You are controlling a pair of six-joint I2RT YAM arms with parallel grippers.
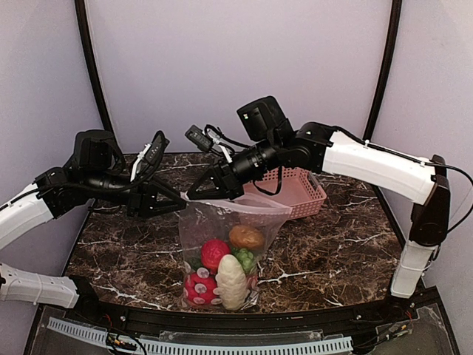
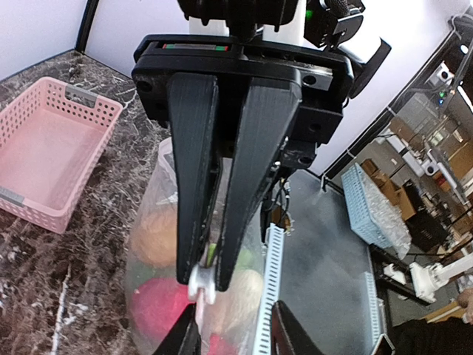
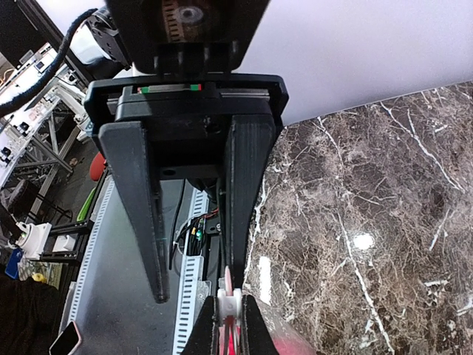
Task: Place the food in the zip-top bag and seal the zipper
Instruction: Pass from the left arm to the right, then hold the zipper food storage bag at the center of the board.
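We see the clear white-dotted plastic zip-top bag [image 1: 222, 222] upright at 6 o'clock on the dark marbled table [image 1: 332, 244]. Inside it are the orange round fruit [image 1: 246, 237], red tomato [image 1: 214, 253], green leafy piece [image 1: 244, 259], long cream-white vegetable [image 1: 231, 282] and pink-red piece [image 1: 199, 288]. The right gripper [image 2: 205, 270] has its fingers together, clamped on the small white slider [image 2: 200, 285] of the thin pinkish zipper strip [image 3: 228, 281], at the bag's 10 o'clock corner. The left gripper [image 3: 198, 285] has its fingers apart, at 9 o'clock just beside the slider. The pink slotted plastic basket [image 1: 295, 191] sits at 1 o'clock of the bag.
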